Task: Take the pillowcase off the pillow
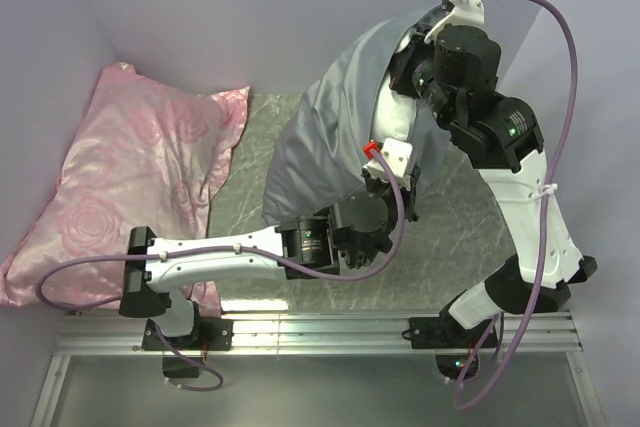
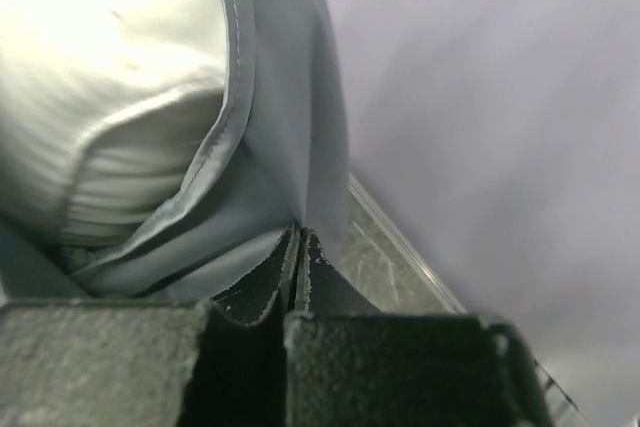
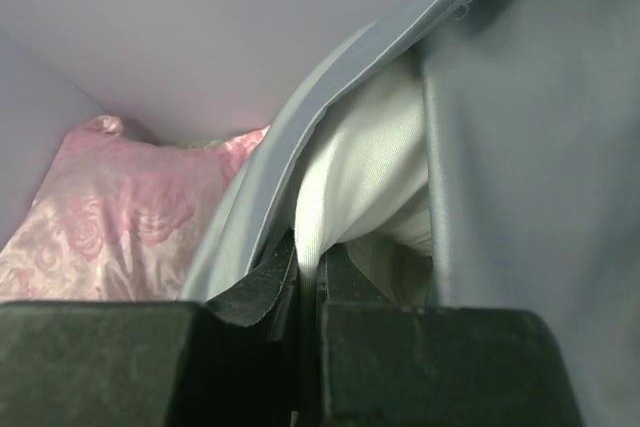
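Marble table (image 1: 245, 232), pillowcase (image 1: 320, 137) partly sheathing white pillow (image 1: 396, 119)

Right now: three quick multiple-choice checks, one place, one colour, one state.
1. Where is the pink pillow? A under the right arm B at the left wall C on the front rail
2. What colour is the pillow inside the grey cover? A black B pink C white
3. The left gripper is: A shut on the grey cover B wide open C out of view

B: it leans in the left corner. C: white fabric shows past the hem. A: its fingers pinch grey fabric.
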You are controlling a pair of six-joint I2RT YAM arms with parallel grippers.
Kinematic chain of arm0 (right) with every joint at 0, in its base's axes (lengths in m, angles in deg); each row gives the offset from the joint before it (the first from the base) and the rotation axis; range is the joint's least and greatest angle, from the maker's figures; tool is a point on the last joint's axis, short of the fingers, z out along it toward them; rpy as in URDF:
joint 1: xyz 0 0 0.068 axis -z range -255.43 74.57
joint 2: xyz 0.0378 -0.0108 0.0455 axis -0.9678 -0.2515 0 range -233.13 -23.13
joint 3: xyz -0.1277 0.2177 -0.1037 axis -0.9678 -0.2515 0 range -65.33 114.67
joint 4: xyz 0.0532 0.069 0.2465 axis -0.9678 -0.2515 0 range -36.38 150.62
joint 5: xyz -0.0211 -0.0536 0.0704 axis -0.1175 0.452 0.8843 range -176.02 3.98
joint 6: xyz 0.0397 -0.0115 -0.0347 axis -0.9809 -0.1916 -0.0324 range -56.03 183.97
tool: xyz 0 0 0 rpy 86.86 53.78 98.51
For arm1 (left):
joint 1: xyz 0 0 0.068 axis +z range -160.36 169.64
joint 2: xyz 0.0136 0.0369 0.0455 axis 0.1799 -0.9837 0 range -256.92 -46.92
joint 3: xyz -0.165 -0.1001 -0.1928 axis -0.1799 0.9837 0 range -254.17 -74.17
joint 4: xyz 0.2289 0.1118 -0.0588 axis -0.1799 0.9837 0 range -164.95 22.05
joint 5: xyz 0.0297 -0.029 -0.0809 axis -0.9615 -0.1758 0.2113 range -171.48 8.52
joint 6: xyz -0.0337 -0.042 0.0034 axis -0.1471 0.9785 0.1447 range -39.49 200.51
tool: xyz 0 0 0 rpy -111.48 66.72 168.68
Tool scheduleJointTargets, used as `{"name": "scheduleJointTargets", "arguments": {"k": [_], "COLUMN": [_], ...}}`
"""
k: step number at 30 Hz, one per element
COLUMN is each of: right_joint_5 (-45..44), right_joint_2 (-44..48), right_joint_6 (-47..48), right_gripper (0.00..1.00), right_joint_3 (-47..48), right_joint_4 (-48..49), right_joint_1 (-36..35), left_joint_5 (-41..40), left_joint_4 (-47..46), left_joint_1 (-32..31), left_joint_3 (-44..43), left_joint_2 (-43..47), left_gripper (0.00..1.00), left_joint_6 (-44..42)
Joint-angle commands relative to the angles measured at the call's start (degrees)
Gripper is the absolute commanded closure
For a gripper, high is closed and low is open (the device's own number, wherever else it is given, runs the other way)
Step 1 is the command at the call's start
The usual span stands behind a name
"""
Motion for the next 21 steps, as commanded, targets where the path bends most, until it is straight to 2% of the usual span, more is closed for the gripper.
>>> {"name": "scheduleJointTargets", "arguments": {"k": [1,6,13,18,19,21], "right_joint_5": [-0.33,-0.60,-1.30,-1.04,-0.95,-1.21], "right_joint_2": [0.02,-0.69,-0.60,-0.34,-0.60,-0.86], "right_joint_6": [0.31,0.75,1.28,1.28,1.19,1.28], "right_gripper": [1.00,1.00,1.00,1.00,1.00,1.00], "right_joint_3": [3.36,4.77,6.36,6.36,6.44,6.45], "right_joint_4": [7.59,7.07,6.63,6.63,6.45,6.10], "right_joint_1": [-0.89,-0.89,-0.98,-0.98,-1.15,-1.41], "left_joint_5": [6.63,11.12,11.13,14.02,14.81,16.57], "left_joint_4": [0.68,2.45,1.13,-1.94,-1.95,-2.03], "left_joint_1": [0.03,-0.14,0.03,0.47,0.39,-0.05], "left_joint_3": [-1.09,4.53,16.29,19.66,18.88,17.99], "left_joint_2": [0.09,1.58,3.25,7.29,7.99,10.45], "left_gripper": [1.00,1.00,1.00,0.99,0.98,0.79], "left_joint_6": [0.85,7.35,14.03,13.87,12.82,12.20]}}
